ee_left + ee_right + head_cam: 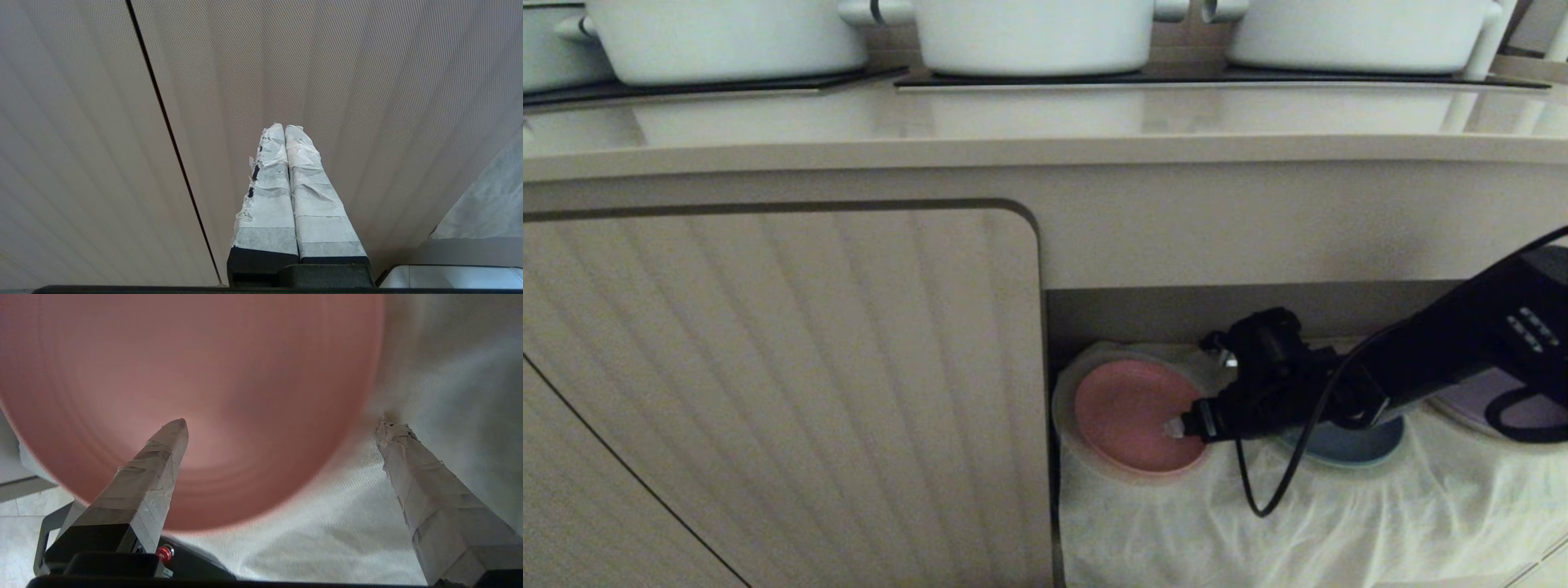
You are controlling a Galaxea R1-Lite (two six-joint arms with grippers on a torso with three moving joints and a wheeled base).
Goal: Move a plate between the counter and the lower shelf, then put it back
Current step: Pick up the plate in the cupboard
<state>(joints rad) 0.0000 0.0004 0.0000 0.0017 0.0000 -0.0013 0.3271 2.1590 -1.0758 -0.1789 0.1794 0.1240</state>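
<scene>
The pink plate lies at the left end of the lower shelf, on wrinkled white cloth. My right gripper reaches into the recess at the plate's right edge. In the right wrist view the plate fills the far side. The right gripper is open wide, with one finger over the plate and the other over the cloth; nothing is gripped. The beige counter runs above. My left gripper is shut and empty, facing a ribbed cabinet door.
White pots stand on black cooktop panels at the back of the counter. A blue plate and a purple plate lie on the shelf under my right arm. A ribbed door closes the left; a black cable hangs down.
</scene>
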